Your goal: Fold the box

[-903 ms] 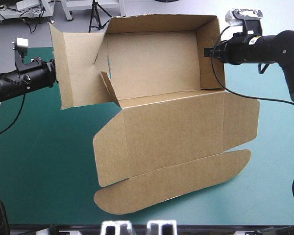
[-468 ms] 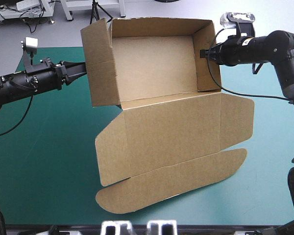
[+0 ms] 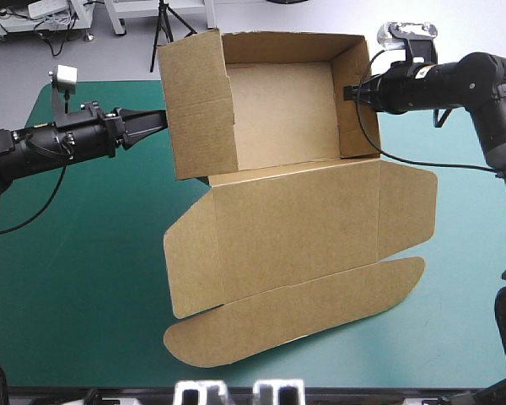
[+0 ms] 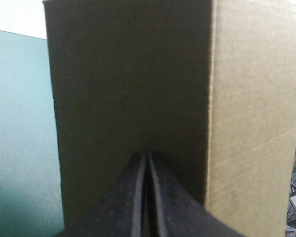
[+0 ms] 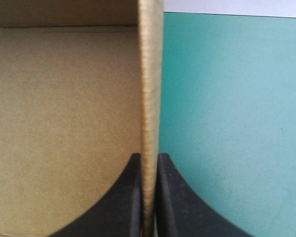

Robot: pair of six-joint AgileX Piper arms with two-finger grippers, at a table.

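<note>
The brown box [image 3: 278, 110] stands at the far middle of the table as an open tray, its lid [image 3: 295, 236] lying flat toward the near edge. My left gripper [image 3: 160, 121] is shut, its tip against the outside of the box's left wall [image 3: 198, 105], which stands nearly upright. In the left wrist view the closed gripper [image 4: 147, 157] meets that wall [image 4: 128, 89] with nothing held. My right gripper [image 3: 352, 90] is shut on the right wall's top edge. The right wrist view shows the board edge [image 5: 150, 98] between the gripper's [image 5: 149, 163] two fingers.
The lid's rounded tuck flap [image 3: 295, 325] reaches close to the table's near edge. Side flaps stick out left [image 3: 190, 261] and right [image 3: 409, 207] of the lid. Bare teal-green cover [image 3: 76, 253] lies on both sides of the box.
The left wall, earlier splayed outward, has swung in to near upright. My left gripper has moved right with it, pushing. The right gripper has kept its hold and barely moved.
</note>
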